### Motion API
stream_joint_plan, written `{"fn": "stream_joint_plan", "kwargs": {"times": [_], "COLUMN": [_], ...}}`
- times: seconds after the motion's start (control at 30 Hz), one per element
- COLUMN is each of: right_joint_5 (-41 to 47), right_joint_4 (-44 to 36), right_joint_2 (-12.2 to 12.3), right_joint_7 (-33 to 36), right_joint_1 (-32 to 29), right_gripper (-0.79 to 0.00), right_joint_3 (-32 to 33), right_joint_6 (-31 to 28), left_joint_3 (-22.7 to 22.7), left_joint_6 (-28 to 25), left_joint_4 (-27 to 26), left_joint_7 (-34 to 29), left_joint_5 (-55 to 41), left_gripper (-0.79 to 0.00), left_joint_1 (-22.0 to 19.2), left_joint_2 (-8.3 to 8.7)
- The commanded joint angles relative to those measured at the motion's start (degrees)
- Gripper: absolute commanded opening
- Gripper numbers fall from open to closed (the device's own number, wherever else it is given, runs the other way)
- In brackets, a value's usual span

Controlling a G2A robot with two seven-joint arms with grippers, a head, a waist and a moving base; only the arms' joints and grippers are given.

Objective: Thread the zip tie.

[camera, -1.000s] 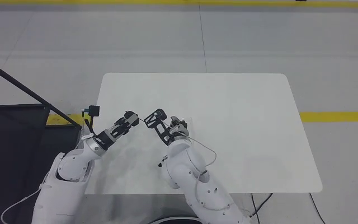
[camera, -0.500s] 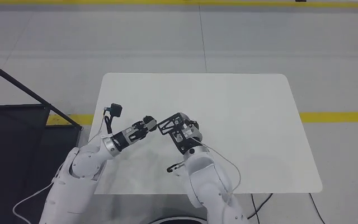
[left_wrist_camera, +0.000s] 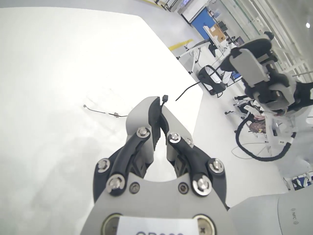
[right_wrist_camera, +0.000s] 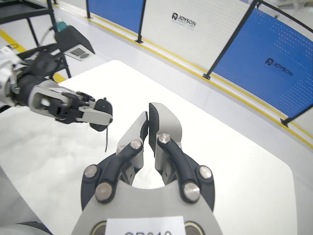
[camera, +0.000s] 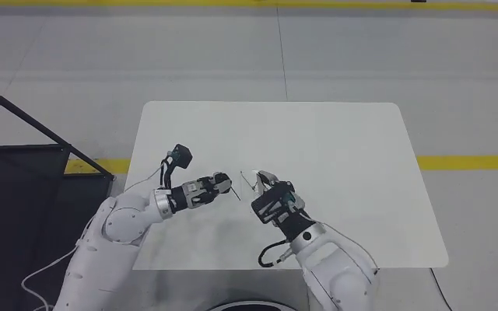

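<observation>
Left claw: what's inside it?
The left claw pinches a black zip tie: head pokes past the tips, tail hangs free. The stretch between the pads is covered.

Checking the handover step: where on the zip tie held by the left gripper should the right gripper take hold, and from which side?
Grip the free tail of the zip tie, near its tip. The left gripper is shut just behind the head, so the thin tail hangs clear, toward the right gripper. Come from that side, probably pinching its flat faces.
</observation>
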Motion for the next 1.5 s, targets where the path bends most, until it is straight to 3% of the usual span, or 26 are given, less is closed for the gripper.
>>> {"fn": "stream_joint_plan", "kwargs": {"times": [0.0, 0.17, 0.23, 0.67, 0.87, 1.13, 1.47], "right_joint_5": [2.4, 5.3, 5.3, 5.6, -0.2, -9.1, -11.9], "right_joint_4": [-1.2, -2.2, -2.2, -2.4, -3.1, -1.9, -1.6], "right_joint_2": [0.6, 1.9, 1.9, 1.9, 2.9, 4.5, 5.5], "right_joint_7": [-3.5, -6.4, -6.4, -7.0, -16.1, -30.1, -34.1], "right_joint_1": [-1.7, -3.4, -3.4, -3.3, -3.5, -5.2, -6.3], "right_gripper": [-0.785, -0.785, -0.785, -0.785, -0.785, -0.785, -0.785], "right_joint_3": [3.4, 8.1, 8.1, 8.0, 6.6, 5.6, 4.7], "right_joint_6": [-4.5, -12.1, -12.1, -11.9, -11.8, -9.8, -7.3], "left_joint_3": [1.1, 4.1, 5.0, 5.8, 7.6, 11.1, 14.7], "left_joint_6": [0.2, 1.4, 1.9, 2.5, 2.5, 0.8, 1.0], "left_joint_4": [0.3, 1.6, 2.0, 1.2, 2.7, 8.2, 11.3], "left_joint_7": [-2.4, -9.5, -11.1, -9.5, -13.6, -25.9, -26.1], "left_joint_5": [-0.8, -2.8, -2.5, -1.7, -6.6, -22.5, -24.2], "left_gripper": [-0.785, -0.785, -0.785, -0.785, -0.785, -0.785, -0.785], "left_joint_1": [-1.5, -6.4, -8.0, -7.1, -9.1, -14.6, -18.1], "left_joint_2": [0.06, 0.2, 0.22, 0.25, 0.42, 0.6, 1.08]}}
